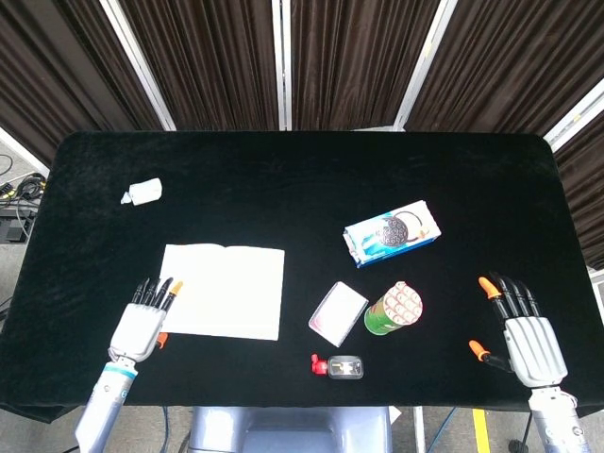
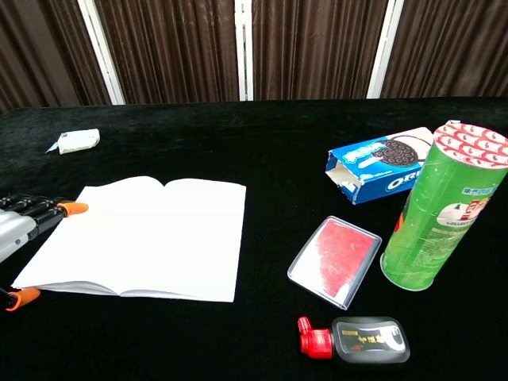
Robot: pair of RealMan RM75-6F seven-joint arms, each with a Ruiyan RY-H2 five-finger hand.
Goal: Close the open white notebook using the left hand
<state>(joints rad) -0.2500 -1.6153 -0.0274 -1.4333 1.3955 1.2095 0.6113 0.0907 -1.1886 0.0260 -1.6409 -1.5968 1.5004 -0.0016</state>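
The white notebook (image 1: 224, 291) (image 2: 143, 237) lies open and flat on the black table, left of centre. My left hand (image 1: 143, 321) (image 2: 17, 230) sits at the notebook's left edge, flat, with its orange-tipped fingers spread and their tips reaching the left page's border; it holds nothing. My right hand (image 1: 525, 335) rests open near the table's front right corner, far from the notebook; the chest view does not show it.
A blue cookie box (image 1: 393, 231), a green snack can (image 1: 394, 309), a red-and-clear flat case (image 1: 337, 313) and a small dark bottle with a red cap (image 1: 338, 366) stand right of the notebook. A small white packet (image 1: 142, 192) lies at the back left.
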